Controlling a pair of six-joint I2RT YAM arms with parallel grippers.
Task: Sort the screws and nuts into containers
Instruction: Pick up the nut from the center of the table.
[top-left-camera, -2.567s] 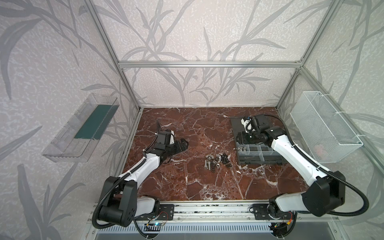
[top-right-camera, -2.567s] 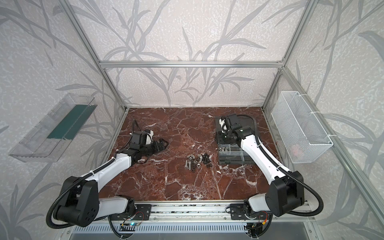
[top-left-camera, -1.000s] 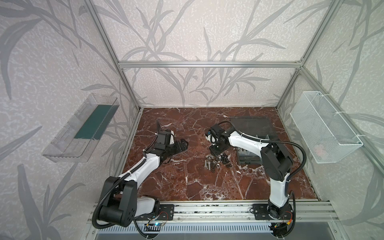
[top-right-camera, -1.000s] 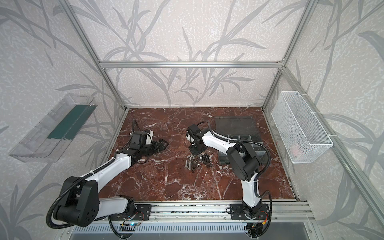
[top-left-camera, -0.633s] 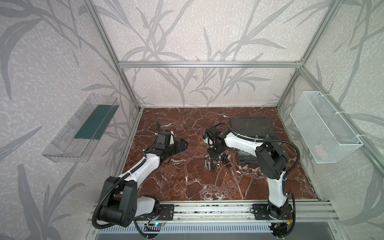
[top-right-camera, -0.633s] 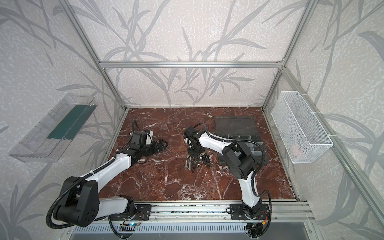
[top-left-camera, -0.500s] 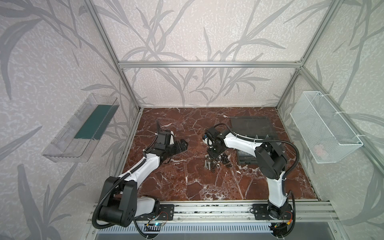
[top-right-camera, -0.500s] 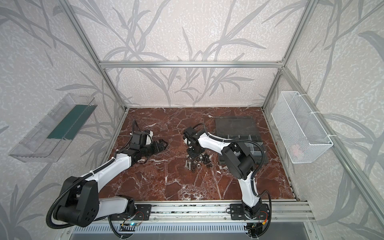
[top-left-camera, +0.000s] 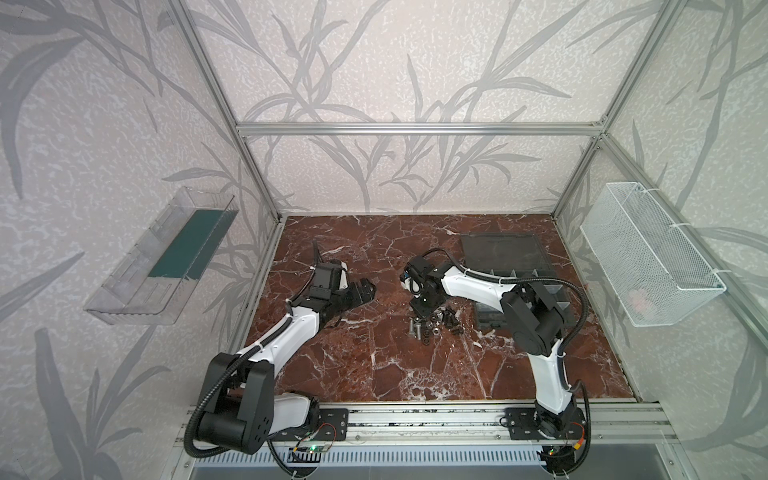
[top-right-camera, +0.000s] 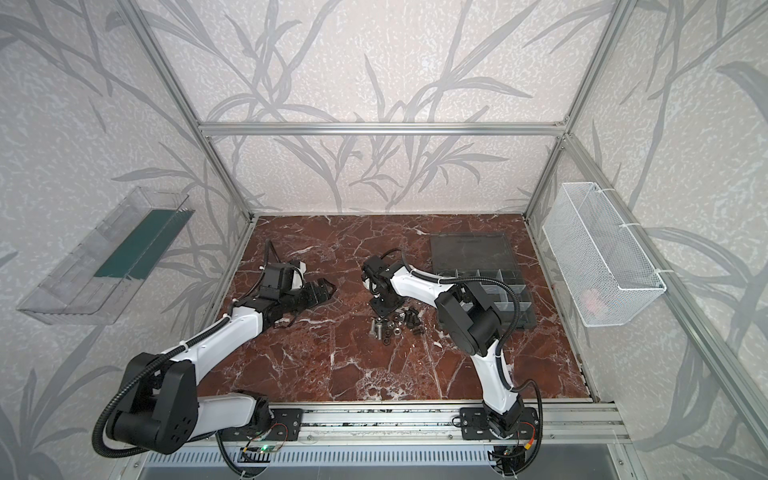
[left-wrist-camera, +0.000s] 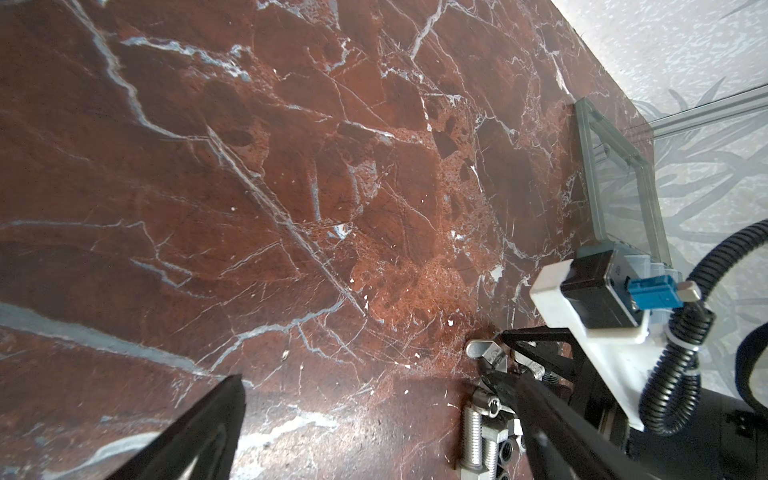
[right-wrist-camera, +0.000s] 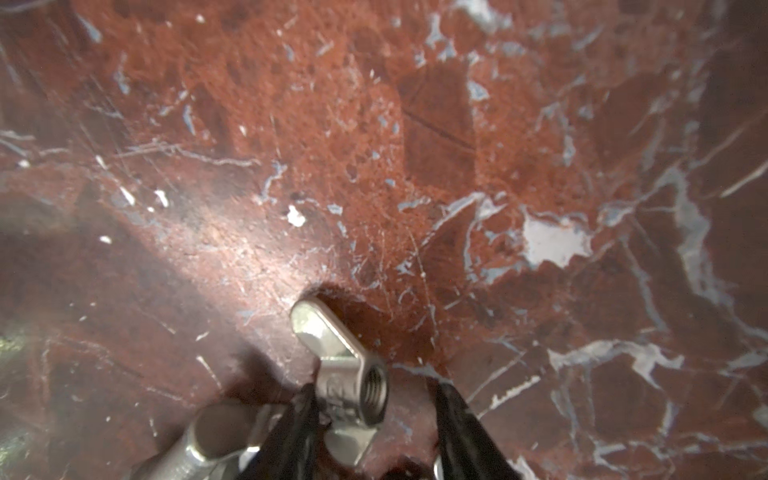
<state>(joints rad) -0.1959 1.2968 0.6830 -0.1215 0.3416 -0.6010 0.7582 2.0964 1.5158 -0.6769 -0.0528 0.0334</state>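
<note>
Wing nut (right-wrist-camera: 332, 332) between right tool's (right-wrist-camera: 376, 388) jaws

The red marble surface (top-left-camera: 374, 365) lies inside an aluminium frame (top-left-camera: 415, 129) with leaf-patterned walls (top-left-camera: 415, 62). On the left wall hangs a clear plastic tray (top-left-camera: 124, 291) with a green strip (top-left-camera: 187, 245). On the right wall hangs a white wire-mesh basket (top-left-camera: 615, 245); something small and pink (top-left-camera: 638, 297) lies in it.

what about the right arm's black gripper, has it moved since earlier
Yes. In a top view the right gripper has gone left, from above the dark grey plastic organiser box to the loose metal screws and nuts.
</note>
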